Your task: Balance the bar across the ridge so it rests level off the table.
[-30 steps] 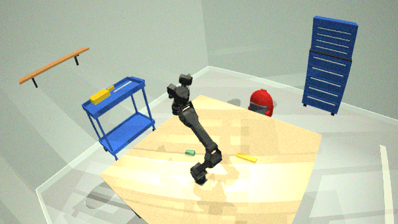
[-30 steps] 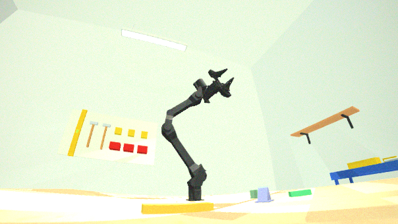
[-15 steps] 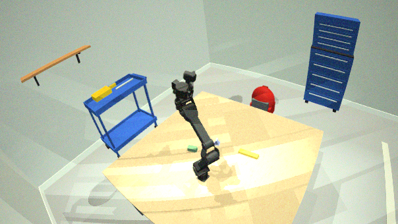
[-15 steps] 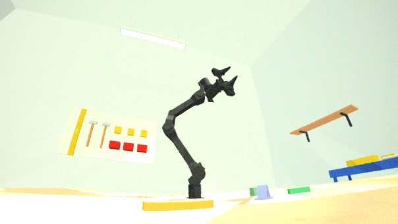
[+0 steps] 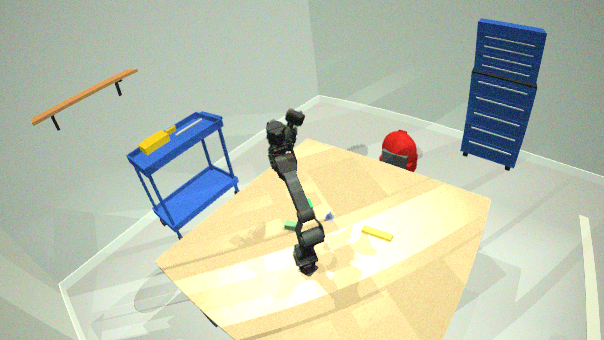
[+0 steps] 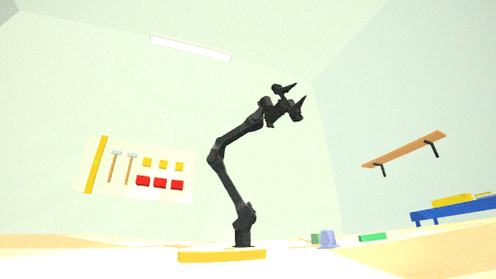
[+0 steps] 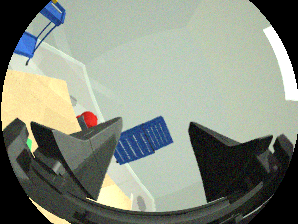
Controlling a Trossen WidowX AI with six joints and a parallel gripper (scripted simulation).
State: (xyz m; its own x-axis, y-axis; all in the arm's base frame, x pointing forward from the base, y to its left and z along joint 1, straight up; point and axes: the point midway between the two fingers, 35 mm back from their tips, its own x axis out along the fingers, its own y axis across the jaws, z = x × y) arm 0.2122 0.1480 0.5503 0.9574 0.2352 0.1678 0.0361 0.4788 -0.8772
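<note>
Gripper (image 6: 296, 93) jaws stand spread with nothing between them, and we see wall and a distant blue drawer cabinet (image 7: 143, 139) through the gap in the wrist view. We hold the black arm (image 5: 295, 190) raised high, so everything the task needs lies far below us.

Far beneath the gripper, the flat yellow rectangular bar (image 5: 377, 233) lies on the pale wooden table (image 5: 425, 280), well apart from the small lilac wedge-shaped ridge (image 6: 328, 239). Two green blocks (image 5: 290, 225) lie near that ridge, and one of them is partly hidden behind the arm from above.

We judge the bar stiff and light, with smooth faces that could slip in a loose pinch. We would take it across its narrow width at the middle of its length, so it hangs level and sets down balanced.

Off to the side and below us, a blue two-shelf cart (image 5: 182, 165) carries a yellow block (image 5: 154, 142) and a thin pale strip on its upper tray; its lower shelf looks bare.
</note>
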